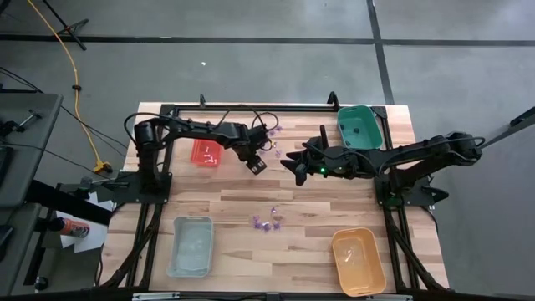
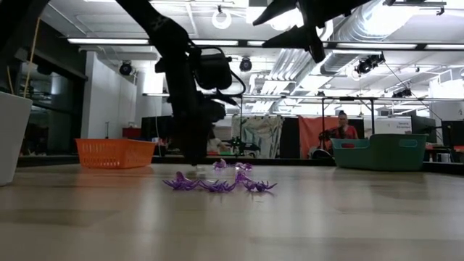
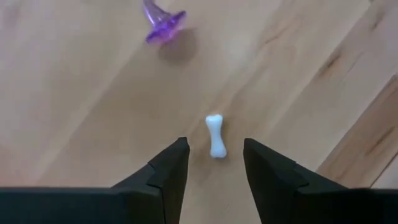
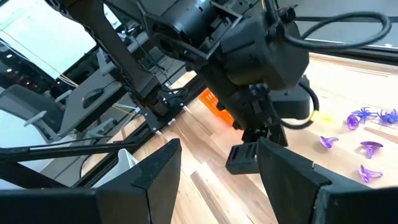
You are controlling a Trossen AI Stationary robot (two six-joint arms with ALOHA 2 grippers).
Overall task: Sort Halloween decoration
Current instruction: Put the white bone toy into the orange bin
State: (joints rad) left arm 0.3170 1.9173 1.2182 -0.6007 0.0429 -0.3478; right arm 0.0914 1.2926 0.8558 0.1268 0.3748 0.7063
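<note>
On the wooden table (image 1: 334,209), the left gripper (image 3: 214,163) hangs low with fingers parted over a small white bone (image 3: 215,136) lying free between them, the right gripper (image 1: 294,165) waits half open nearby, and purple pieces (image 1: 267,221) cluster mid-table.

You're in a lab or workshop hall: exposed ceiling ducts (image 2: 406,32) and strip lights (image 2: 109,41) overhead, a grey concrete floor (image 1: 251,67) under the wooden desk (image 1: 284,196), metal frames and a person (image 2: 343,125) at the back.
</note>
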